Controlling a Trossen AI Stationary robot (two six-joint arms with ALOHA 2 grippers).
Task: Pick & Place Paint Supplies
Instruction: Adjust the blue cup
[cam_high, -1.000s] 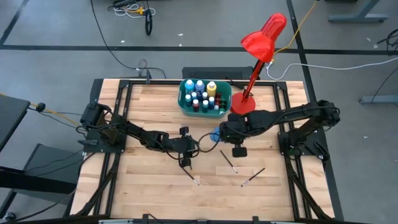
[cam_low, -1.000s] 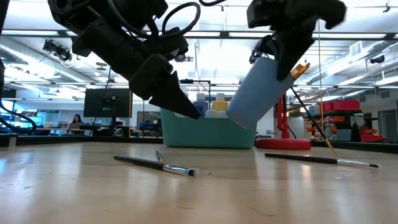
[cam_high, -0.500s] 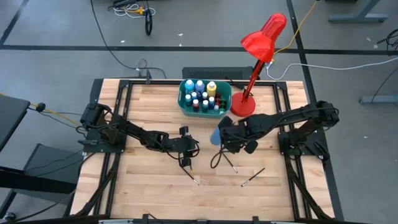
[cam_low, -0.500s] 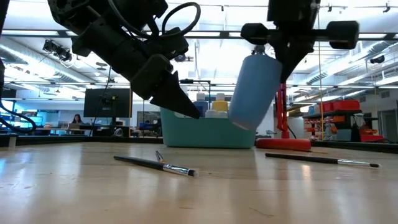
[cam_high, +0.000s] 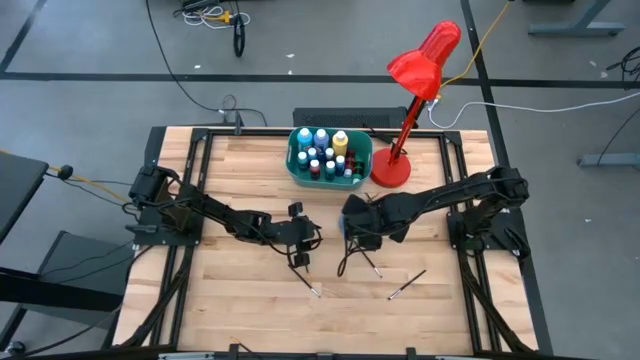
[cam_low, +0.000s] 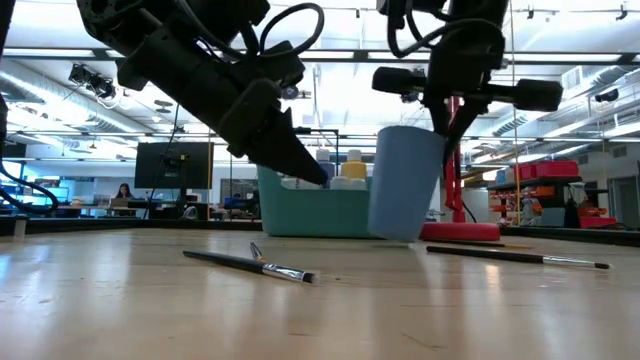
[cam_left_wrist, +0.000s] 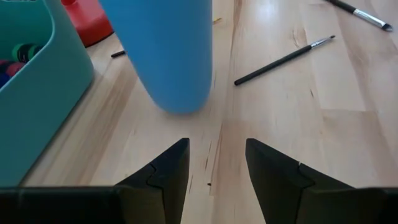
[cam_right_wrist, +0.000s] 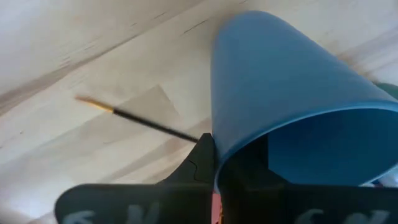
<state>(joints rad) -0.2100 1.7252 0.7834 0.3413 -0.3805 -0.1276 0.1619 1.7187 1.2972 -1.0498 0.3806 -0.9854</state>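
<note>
Overhead, right end effector (cam_low: 440, 125) pinches blue cup (cam_low: 405, 185) rim; left end effector (cam_left_wrist: 214, 165) gapes empty.

Tabletop (cam_high: 250, 290): pale planked wood, smooth satin finish. Blue cup (cam_low: 405, 185): matt plastic. Teal tub (cam_left_wrist: 37, 93): smooth plastic. Lamp (cam_high: 425, 55): glossy red.

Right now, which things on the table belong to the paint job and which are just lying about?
Job: paintbrushes on the wood; paint bottles in the teal tub; blue cup, pinched at its rim by the right claw.
Lying about: red lamp.
</note>
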